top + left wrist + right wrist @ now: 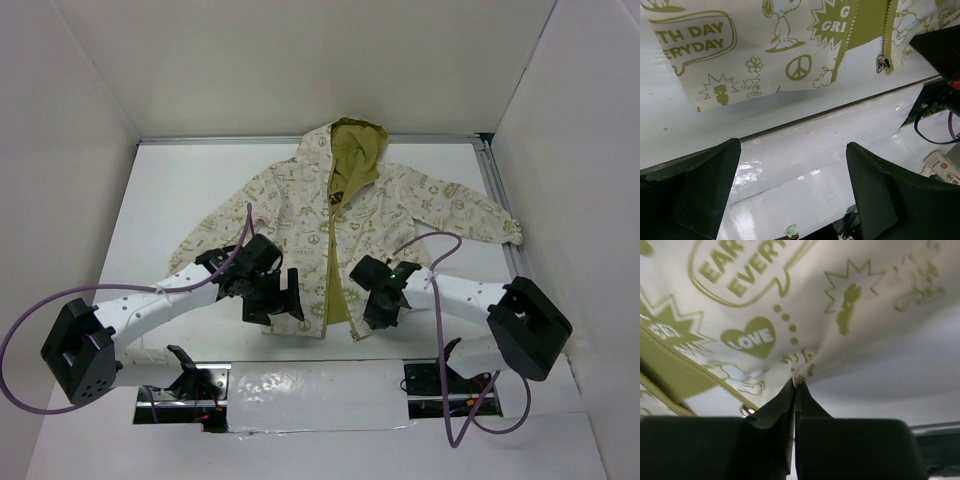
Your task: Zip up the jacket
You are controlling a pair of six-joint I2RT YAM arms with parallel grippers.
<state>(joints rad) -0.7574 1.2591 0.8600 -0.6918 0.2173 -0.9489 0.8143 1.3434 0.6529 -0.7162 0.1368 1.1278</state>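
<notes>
Top external view puts my left claw at the bottom hem of the jacket, by the left front panel. Through the left wrist camera I see both fingers spread wide apart with nothing between them. They hang over the white table, and the printed hem lies just beyond them, not touched.

The jacket lies flat on its back in the middle of the table. Its hood points toward the far wall and its sleeves are spread out to either side. The front is open along a narrow strip of olive lining. In the left wrist view the zipper slider sits at the low end of the right-hand row of teeth.

Further right, my right claw is at the hem of the other front panel. Seen from the right wrist, this claw has its fingers pressed together on the very edge of the cream cloth, which puckers toward the pinch.
</notes>
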